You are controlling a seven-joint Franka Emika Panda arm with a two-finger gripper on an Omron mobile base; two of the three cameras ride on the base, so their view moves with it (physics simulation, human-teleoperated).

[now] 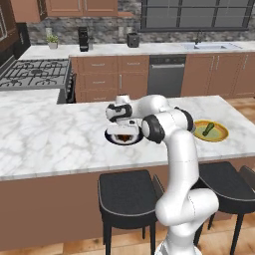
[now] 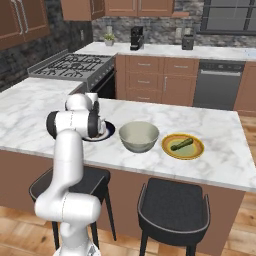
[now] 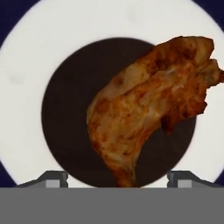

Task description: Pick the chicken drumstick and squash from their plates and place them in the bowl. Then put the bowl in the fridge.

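Note:
The chicken drumstick, reddish-brown and lumpy, lies on the black plate, which has a white ring and a dark centre. My gripper hangs open just above it, with the drumstick's narrow end between the spread fingertips and untouched. From the base, the gripper points down over that plate. The pale bowl stands empty between the black plate and the yellow-orange plate. The green squash rests on the yellow-orange plate. The fridge is out of view.
All this sits on a marble island counter with two dark stools tucked under its near edge. A gas stove lies at the back left. Behind are a dishwasher, a sink and a coffee machine.

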